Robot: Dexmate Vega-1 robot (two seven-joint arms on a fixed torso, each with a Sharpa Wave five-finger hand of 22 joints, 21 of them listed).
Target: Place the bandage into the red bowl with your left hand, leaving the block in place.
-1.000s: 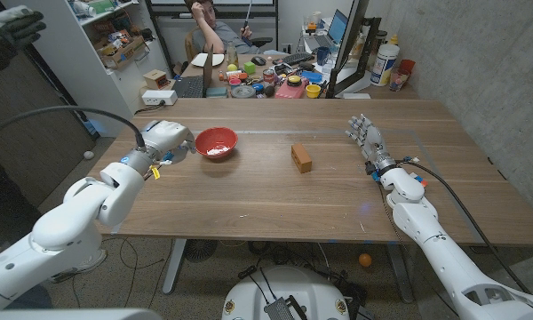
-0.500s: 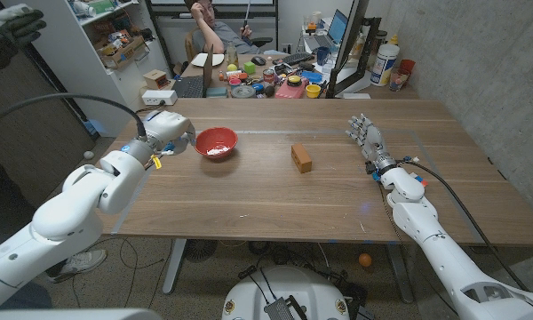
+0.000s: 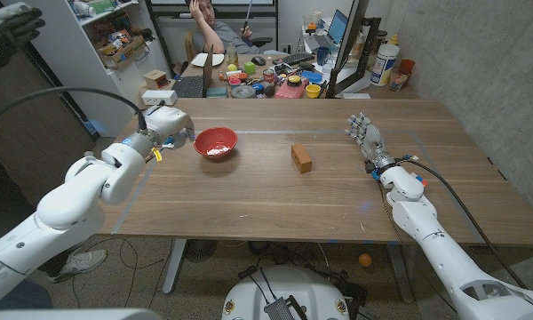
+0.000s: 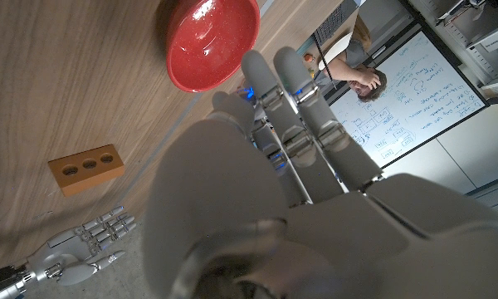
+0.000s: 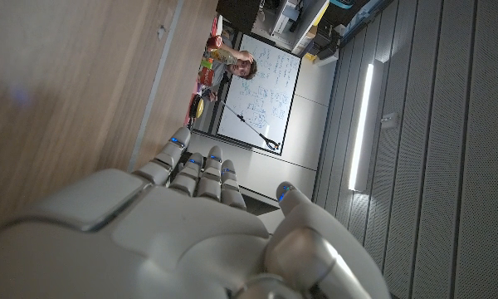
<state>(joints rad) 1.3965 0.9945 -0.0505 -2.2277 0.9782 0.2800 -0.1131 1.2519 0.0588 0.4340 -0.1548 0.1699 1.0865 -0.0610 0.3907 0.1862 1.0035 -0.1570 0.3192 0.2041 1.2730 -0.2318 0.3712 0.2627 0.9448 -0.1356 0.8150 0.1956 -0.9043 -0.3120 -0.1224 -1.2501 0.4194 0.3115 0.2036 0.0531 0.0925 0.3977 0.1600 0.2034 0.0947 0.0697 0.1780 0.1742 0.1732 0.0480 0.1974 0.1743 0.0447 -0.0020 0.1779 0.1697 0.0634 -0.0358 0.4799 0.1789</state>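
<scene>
Bare table [image 3: 249,191] btwn red bowl [image 3: 216,142] & block [image 3: 301,158], well apart.

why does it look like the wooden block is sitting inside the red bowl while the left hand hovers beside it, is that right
Not quite. The wooden block sits on the bare table, apart from the red bowl, on the side toward the right hand. The head view shows it. What shows in the bowl is just a pale glint of light. The left hand is indeed beside the bowl.
</scene>
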